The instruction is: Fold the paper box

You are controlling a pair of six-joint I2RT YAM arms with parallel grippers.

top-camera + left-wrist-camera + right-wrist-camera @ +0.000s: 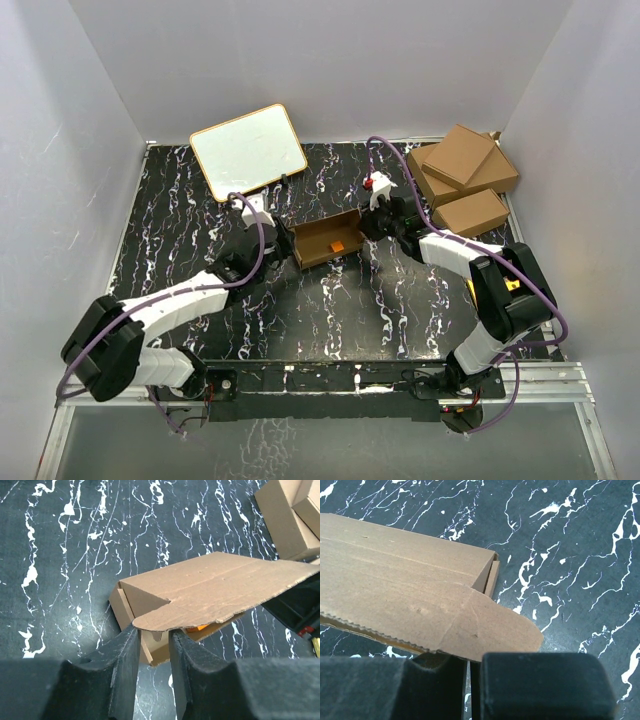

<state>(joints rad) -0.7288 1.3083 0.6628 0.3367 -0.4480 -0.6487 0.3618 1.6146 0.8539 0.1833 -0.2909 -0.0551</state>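
Note:
The paper box (325,240) lies open at the table's middle, brown, with a small orange piece (336,245) inside. Its lid is raised at a slant, seen in the left wrist view (215,587) and the right wrist view (395,565). My left gripper (272,240) is at the box's left end, its jaws a finger-width apart (152,632). The lid's rounded tab lies flat over its tips, with nothing pinched. My right gripper (372,222) is at the box's right end, with its jaws nearly together (469,657). The lid's other tab lies face-on over its tips.
A white board with a wooden frame (248,150) lies at the back left. Three larger brown cartons (462,180) are stacked at the back right, also in the left wrist view (292,515). White walls close in the black marbled table (330,320).

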